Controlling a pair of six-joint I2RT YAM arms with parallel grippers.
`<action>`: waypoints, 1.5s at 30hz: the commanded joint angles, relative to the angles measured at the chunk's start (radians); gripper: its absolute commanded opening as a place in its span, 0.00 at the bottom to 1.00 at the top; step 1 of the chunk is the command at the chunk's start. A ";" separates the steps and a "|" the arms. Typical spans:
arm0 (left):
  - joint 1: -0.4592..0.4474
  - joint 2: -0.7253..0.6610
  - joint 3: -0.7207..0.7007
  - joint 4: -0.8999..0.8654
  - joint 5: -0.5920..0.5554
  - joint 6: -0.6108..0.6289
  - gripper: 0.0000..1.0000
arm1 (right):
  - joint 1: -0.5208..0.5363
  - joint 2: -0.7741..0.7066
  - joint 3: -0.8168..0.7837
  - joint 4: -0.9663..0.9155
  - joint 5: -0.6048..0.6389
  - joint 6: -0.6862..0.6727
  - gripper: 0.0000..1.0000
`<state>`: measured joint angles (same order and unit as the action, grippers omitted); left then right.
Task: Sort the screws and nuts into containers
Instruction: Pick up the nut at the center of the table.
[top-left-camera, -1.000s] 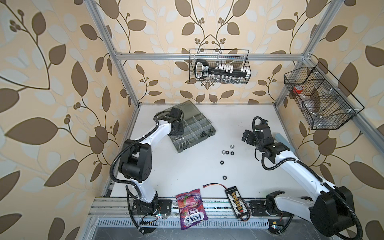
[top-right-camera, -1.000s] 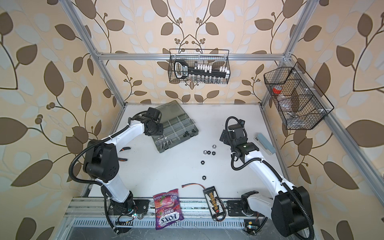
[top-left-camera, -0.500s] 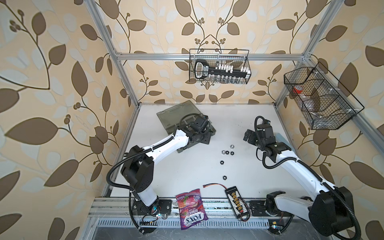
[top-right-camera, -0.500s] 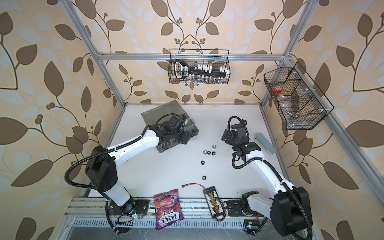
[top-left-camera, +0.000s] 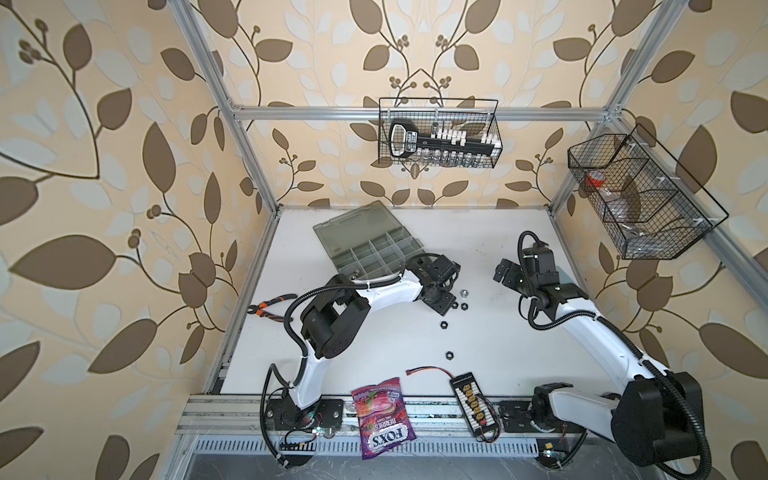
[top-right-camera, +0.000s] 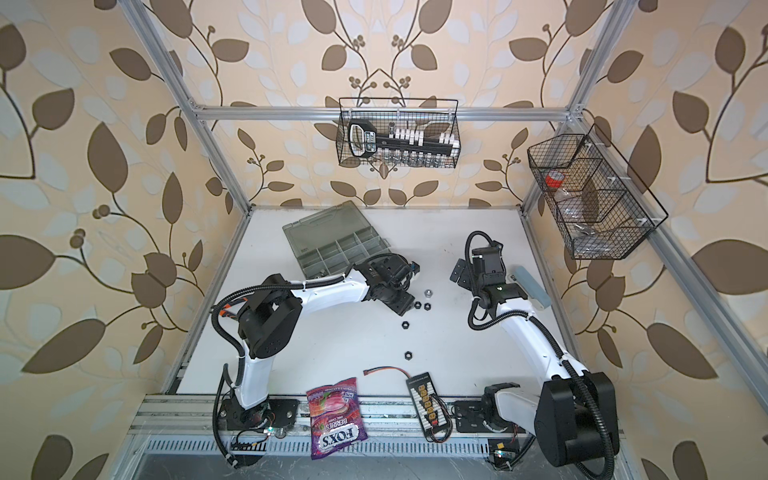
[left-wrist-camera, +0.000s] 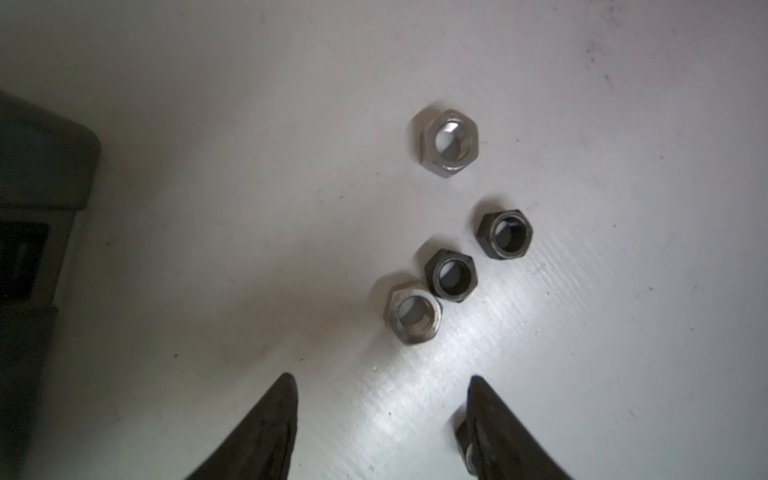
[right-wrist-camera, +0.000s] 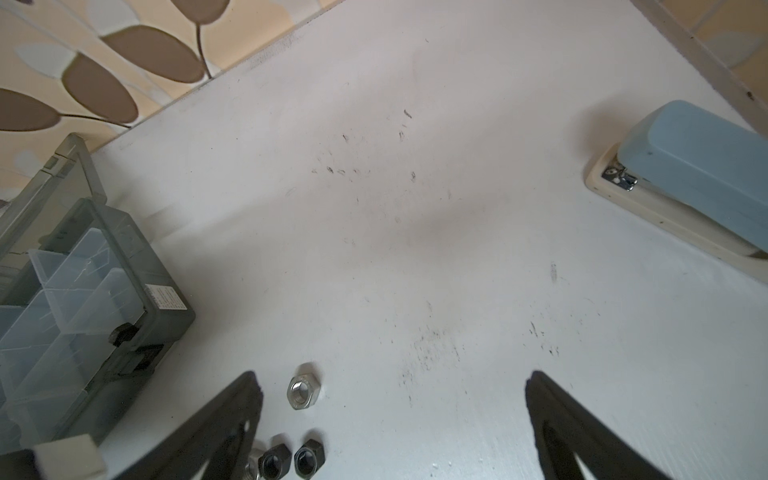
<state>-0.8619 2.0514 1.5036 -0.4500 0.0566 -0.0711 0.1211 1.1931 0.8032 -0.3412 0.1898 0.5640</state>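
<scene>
Nuts (left-wrist-camera: 505, 235) lie clustered mid-table, right of the organizer case (top-left-camera: 353, 226); left gripper (left-wrist-camera: 382, 380) hovers beside them, jaws part-open, empty. Closing on the silver nut (left-wrist-camera: 413, 313) could flick its touching black nut (left-wrist-camera: 451, 276) away; right gripper (right-wrist-camera: 392, 376) gapes wide, empty

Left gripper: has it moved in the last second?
Yes. The left gripper has swung off the organizer case toward the loose nuts at mid-table.

Top views look down from high; both wrist views closely share nuts (left-wrist-camera: 451, 143)
</scene>
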 joint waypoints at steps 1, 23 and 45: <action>-0.020 0.024 0.070 -0.025 0.010 0.058 0.65 | -0.006 -0.001 -0.015 -0.015 -0.017 -0.006 1.00; -0.023 0.167 0.186 -0.105 -0.029 0.046 0.49 | -0.012 -0.016 -0.022 -0.010 -0.018 -0.001 1.00; -0.023 0.154 0.171 -0.165 -0.046 0.039 0.39 | -0.015 -0.009 -0.021 -0.006 -0.025 0.003 1.00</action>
<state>-0.8833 2.2147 1.6806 -0.5434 0.0174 -0.0284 0.1101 1.1927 0.7944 -0.3405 0.1749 0.5644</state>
